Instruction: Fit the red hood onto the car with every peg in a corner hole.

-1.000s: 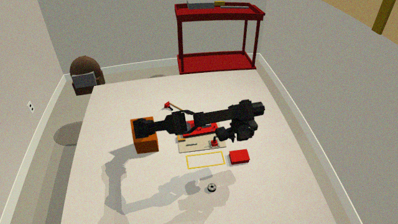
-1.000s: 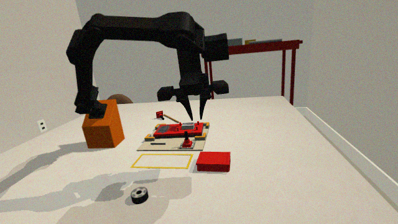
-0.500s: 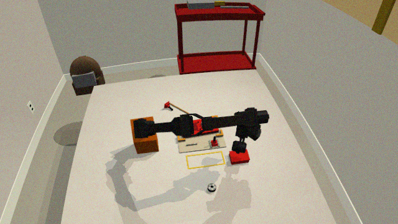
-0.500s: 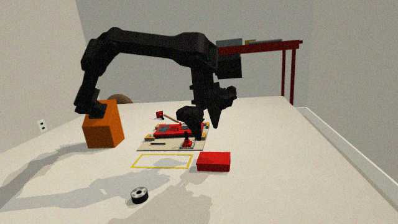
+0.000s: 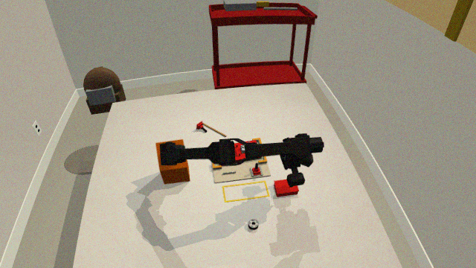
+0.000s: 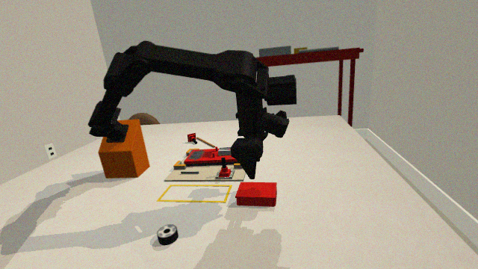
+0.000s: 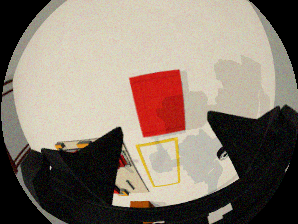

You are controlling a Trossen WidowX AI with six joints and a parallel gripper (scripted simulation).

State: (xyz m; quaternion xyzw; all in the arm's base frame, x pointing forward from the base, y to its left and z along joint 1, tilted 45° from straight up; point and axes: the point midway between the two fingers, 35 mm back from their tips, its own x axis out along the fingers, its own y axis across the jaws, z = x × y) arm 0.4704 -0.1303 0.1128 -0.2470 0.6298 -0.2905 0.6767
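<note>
Red flat-roofed hood lying on the pale table, just right of the yellow outline, black gripper above it, fingers spread, nothing grasped

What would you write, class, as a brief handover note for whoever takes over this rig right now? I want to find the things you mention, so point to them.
Gripper (image 5: 295, 179) (image 6: 251, 177) (image 7: 166, 123): open, holding nothing, above the hood.
Hood (image 5: 285, 188) (image 6: 256, 194) (image 7: 157, 104): roof up on the table, beside the yellow outline (image 5: 224, 193) (image 6: 194, 202) (image 7: 179, 160).
Chassis (image 5: 239, 153) (image 6: 198, 157): in its jig, partly hidden by the arm.
Done: hood not yet fitted.
Left: grasp hood, seat it over all four pegs, withdraw without contact.
</note>
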